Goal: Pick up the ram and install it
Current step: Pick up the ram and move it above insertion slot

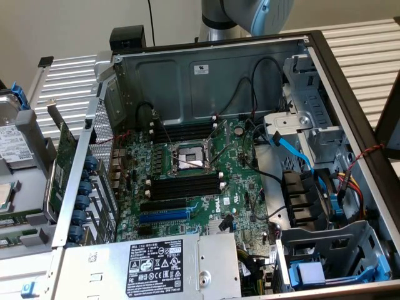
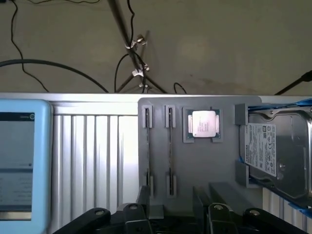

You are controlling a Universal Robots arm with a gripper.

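Two ram sticks stand on edge in holders on a grey tray [image 2: 204, 165]: one ram stick [image 2: 169, 148] and a second ram stick [image 2: 147, 148] beside it. My gripper [image 2: 170, 207] hovers above the tray, open, and the first stick runs in line with the gap between its dark fingers [image 2: 143, 197]. In the exterior view the sticks' green ends [image 1: 14, 218] show at the left edge. The black memory slots [image 1: 184, 185] with white end clips lie in the open computer case, beside the CPU socket [image 1: 189, 157].
A CPU chip [image 2: 203, 123] and a hard drive [image 2: 275, 151] share the tray. A blue-framed screen [image 2: 19, 161] is beside it. A large green expansion card [image 1: 62, 169] leans on the case's outer wall. Cables and a drive cage [image 1: 325, 250] crowd the case's side at the exterior view's right.
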